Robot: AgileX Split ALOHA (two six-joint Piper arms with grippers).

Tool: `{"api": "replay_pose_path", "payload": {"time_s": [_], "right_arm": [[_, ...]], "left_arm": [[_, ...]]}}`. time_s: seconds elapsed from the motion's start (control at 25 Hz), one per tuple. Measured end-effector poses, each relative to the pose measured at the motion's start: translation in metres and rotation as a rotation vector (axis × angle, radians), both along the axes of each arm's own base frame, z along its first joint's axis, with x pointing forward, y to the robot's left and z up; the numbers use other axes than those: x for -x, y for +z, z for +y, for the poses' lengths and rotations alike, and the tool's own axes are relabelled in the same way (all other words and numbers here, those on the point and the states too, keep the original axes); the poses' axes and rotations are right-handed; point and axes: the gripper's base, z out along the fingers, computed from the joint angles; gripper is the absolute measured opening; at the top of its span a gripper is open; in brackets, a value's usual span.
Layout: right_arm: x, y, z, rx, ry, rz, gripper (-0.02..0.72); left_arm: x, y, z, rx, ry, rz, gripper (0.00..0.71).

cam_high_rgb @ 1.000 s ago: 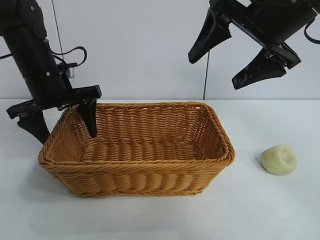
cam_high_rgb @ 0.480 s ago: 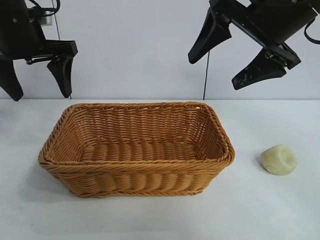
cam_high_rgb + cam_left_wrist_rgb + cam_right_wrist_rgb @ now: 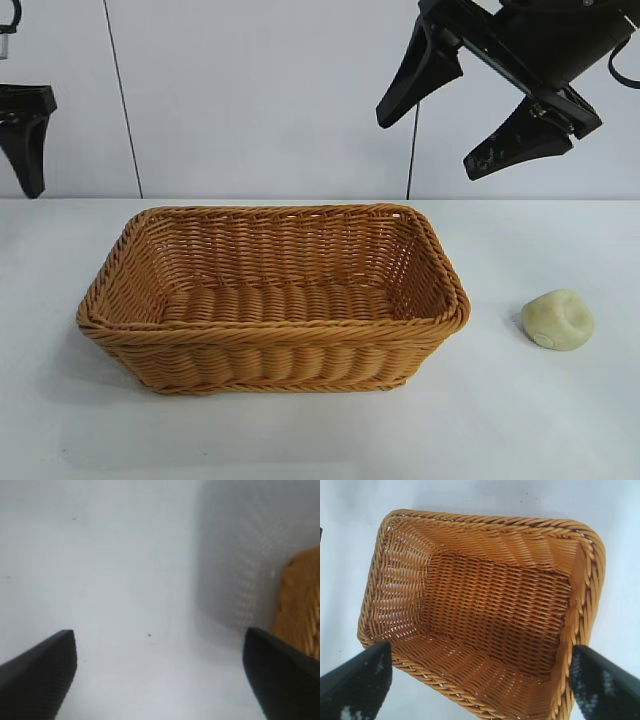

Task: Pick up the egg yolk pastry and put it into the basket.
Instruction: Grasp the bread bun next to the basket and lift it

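- The egg yolk pastry point(image 3: 558, 319) is lying on the white surface point(image 3: 560, 420), at 3 o'clock from the basket point(image 3: 272, 298).
- The right hand point(image 3: 458, 120) is hanging above the basket's 1 o'clock corner, fingers spread, holding nothing.
- The left hand point(image 3: 160, 672) is hovering at 10 o'clock, fingers apart.

You face a white bench point(image 3: 300, 440) that fills the near half of the scene, matte and smooth, with only a few tiny dark specks on it. Behind it, at the far edge, a pale grey-white wall point(image 3: 260, 100) rises, made of flat panels. A thin dark seam point(image 3: 122, 100) runs down it on the left, and another point(image 3: 411, 150) on the right. The light is soft and even, and the shadows on the bench are faint.
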Motion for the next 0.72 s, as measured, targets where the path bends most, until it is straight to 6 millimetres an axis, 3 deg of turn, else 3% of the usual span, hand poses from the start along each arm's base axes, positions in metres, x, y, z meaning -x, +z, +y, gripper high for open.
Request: {"api": "replay_pose_path", "payload": {"time_s": [0.24,0.36,0.56,0.72], "right_arm": [[0.0,0.0,0.0,0.002,0.001,0.0,0.663],[0.0,0.0,0.0,0.002,0.001,0.0,0.663],[0.0,0.0,0.0,0.002,0.001,0.0,0.663],[0.0,0.0,0.0,0.002,0.001,0.0,0.663]], "left_arm": [[0.008,0.02,0.0,0.0,-0.02,-0.042,0.694],[0.023,0.037,0.0,0.002,-0.02,-0.075,0.694],[0.075,0.06,0.002,-0.008,-0.023,-0.102,0.695],[0.135,0.072,0.006,-0.04,-0.03,-0.13,0.695]]}}
